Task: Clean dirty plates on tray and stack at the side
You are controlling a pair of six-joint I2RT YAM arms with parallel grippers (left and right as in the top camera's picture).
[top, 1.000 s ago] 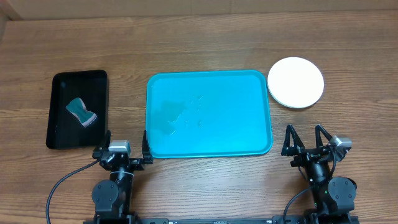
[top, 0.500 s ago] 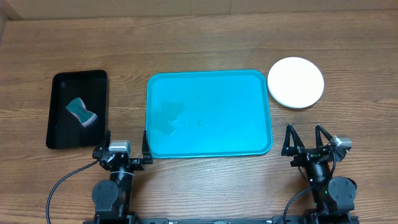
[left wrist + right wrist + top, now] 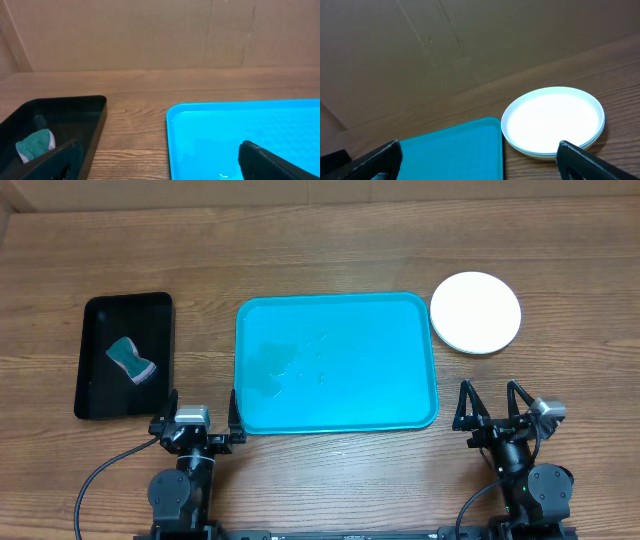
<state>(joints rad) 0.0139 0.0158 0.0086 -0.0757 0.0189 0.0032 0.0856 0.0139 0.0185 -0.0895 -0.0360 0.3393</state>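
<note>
The turquoise tray (image 3: 336,362) lies mid-table with no plates on it, only faint wet marks. It also shows in the left wrist view (image 3: 240,135) and the right wrist view (image 3: 450,150). The plates (image 3: 476,312) stand in one stack right of the tray, the white one on top, with other rims just visible beneath in the right wrist view (image 3: 553,120). My left gripper (image 3: 204,412) is open and empty at the tray's near left corner. My right gripper (image 3: 492,405) is open and empty, near the front edge below the stack.
A black tray (image 3: 126,355) at the left holds a teal sponge (image 3: 132,361); both show in the left wrist view, the tray (image 3: 95,112) and the sponge (image 3: 34,144). A brown cardboard wall backs the table.
</note>
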